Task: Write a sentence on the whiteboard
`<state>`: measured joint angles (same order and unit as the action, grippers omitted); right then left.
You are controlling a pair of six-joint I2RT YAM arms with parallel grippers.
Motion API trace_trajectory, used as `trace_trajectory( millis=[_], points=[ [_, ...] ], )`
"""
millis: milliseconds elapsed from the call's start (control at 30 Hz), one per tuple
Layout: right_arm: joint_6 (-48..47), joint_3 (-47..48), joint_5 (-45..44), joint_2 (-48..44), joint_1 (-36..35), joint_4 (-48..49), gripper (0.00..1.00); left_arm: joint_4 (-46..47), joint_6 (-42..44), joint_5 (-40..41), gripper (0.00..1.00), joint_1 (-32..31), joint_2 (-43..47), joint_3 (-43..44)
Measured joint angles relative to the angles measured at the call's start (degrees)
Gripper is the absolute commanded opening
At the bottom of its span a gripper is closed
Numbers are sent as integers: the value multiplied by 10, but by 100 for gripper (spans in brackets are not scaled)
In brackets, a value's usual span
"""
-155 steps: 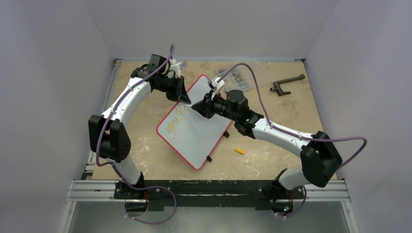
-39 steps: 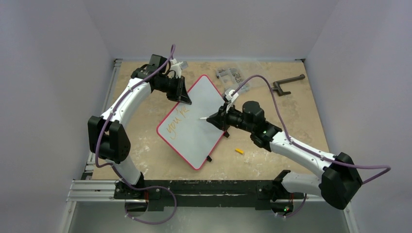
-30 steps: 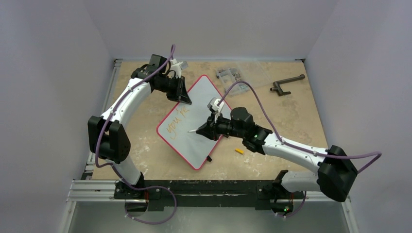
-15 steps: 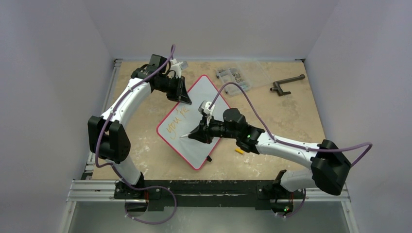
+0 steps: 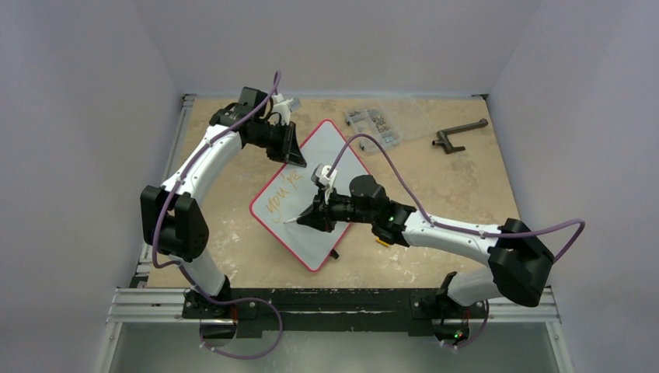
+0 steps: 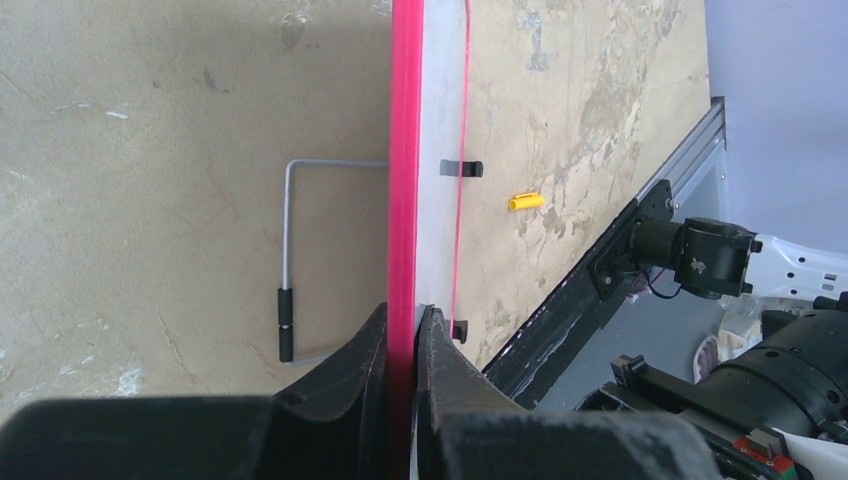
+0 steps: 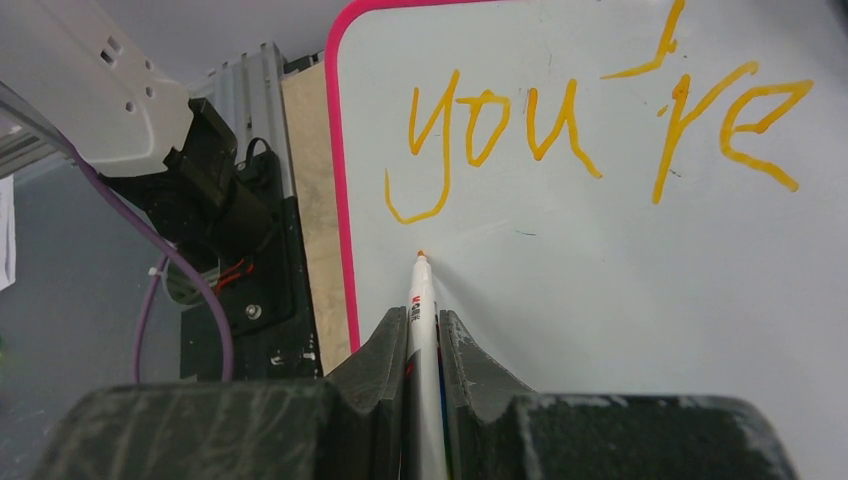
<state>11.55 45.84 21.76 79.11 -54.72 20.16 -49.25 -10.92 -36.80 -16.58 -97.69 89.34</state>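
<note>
While outstretched, right tool (image 5: 306, 218) pinches marker (image 7: 420, 287).

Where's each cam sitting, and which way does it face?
Top external: overhead from the near edge, looking down at the table; left arm and right arm show.
Left wrist: looks along the whiteboard red edge; left gripper clamped on it.
Right wrist: faces the sentence; right gripper holding the marker.
Shared: top and right wrist both show the sentence.

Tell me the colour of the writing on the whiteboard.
Orange-yellow. The sentence on the whiteboard shows best in the right wrist view, just past the marker.
</note>
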Motion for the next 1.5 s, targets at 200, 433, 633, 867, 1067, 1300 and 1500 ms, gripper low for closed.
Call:
trace_trajectory(
  millis=[200, 433, 633, 867, 1067, 1300, 1500],
  points=[
    [3, 3, -33, 0, -4, 0, 0, 2, 6, 0, 0, 0, 0, 0],
    [11, 5, -61, -1, -4, 0, 0, 3, 10, 0, 0, 0, 0, 0],
    [10, 5, -60, -1, -4, 0, 0, 3, 10, 0, 0, 0, 0, 0],
    [9, 4, -57, -1, -4, 0, 0, 3, 10, 0, 0, 0, 0, 0],
    [7, 4, -56, -4, -4, -2, 0, 3, 10, 0, 0, 0, 0, 0],
    [3, -9, -55, -12, -4, -4, 0, 3, 10, 0, 0, 0, 0, 0],
    [-1, -18, -42, -15, -3, -11, 0, 3, 10, 0, 0, 0, 0, 0]
  ],
)
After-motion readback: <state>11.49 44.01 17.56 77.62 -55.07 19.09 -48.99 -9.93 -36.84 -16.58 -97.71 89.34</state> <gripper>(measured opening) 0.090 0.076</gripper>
